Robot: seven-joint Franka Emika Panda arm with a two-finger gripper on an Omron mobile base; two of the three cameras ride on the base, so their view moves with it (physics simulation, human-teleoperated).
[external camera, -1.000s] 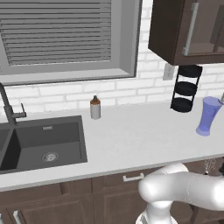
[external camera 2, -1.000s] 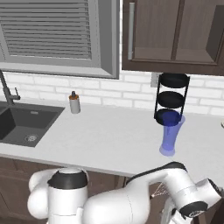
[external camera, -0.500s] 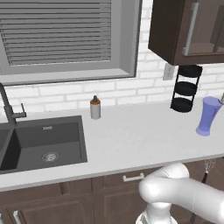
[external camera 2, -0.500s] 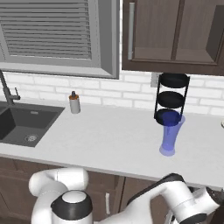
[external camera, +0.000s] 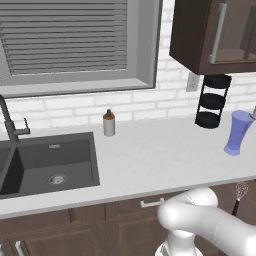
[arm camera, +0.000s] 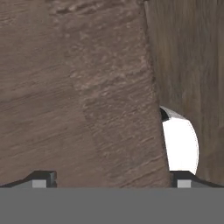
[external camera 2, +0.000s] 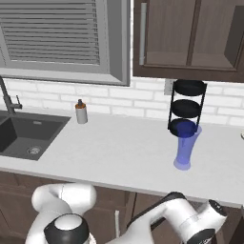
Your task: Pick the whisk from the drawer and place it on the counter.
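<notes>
End effector (arm camera: 109, 179) released, facing brown cabinet wood (arm camera: 78, 87). Above it on the tabletop (external camera: 150, 160): blue vase (external camera: 237, 132), shaker (external camera: 109, 123). Since earlier, the arm has sunk lower; whisk (external camera: 240, 192) beside it.

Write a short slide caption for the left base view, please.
Whisk visible below the counter edge, right of the bent white arm.

The open gripper (arm camera: 109, 179) faces a brown wood-grain cabinet panel (arm camera: 74, 96) close ahead, blocking the way forward; the gap between its spread tips is free. To its right the darker wood floor lies open past the panel's edge. High above the hand, the off-white stone-look counter (external camera: 150, 160) offers broad bare room between the brown-capped grey shaker bottle (external camera: 109, 123) and the translucent blue tumbler (external camera: 237, 133), with a black three-tier wire rack (external camera: 212, 101) standing behind the tumbler by the wall.
</notes>
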